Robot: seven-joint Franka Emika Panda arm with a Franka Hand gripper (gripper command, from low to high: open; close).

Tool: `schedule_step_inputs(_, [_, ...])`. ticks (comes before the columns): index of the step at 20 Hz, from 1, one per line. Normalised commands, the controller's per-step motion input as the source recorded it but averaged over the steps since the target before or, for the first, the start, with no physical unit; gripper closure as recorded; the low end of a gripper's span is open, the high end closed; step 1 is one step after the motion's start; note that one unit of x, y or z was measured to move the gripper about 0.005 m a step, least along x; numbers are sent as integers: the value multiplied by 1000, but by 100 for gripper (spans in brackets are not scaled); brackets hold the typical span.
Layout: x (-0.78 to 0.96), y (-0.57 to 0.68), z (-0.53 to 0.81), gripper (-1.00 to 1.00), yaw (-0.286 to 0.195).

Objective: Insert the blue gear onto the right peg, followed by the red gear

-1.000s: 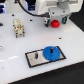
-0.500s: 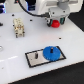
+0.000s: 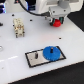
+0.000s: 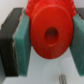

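The blue gear [image 3: 50, 53] lies flat on the right-hand side of the black-framed grey plate [image 3: 33, 61], where the right peg stands; the peg itself shows through its centre hole. The left peg [image 3: 35, 55] stands bare. My gripper [image 3: 57, 22] is low above the table, behind and to the exterior view's right of the plate. It is shut on the red gear [image 3: 57, 22]. In the wrist view the red gear [image 4: 49, 34] fills the middle, clamped between two green pads [image 4: 22, 46].
A beige upright block [image 3: 18, 27] stands on the white table [image 3: 70, 40] at the exterior view's left. A red mark [image 3: 1, 23] sits at the top edge, left of the middle. The arm's cables hang at the back.
The gripper has moved a little with the red gear in it; the blue gear and the plate have not moved.
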Motion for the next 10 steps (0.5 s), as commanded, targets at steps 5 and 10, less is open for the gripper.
schedule_step_inputs(5, [421,-105,603,100,0])
schedule_step_inputs(10, [569,-186,555,100,0])
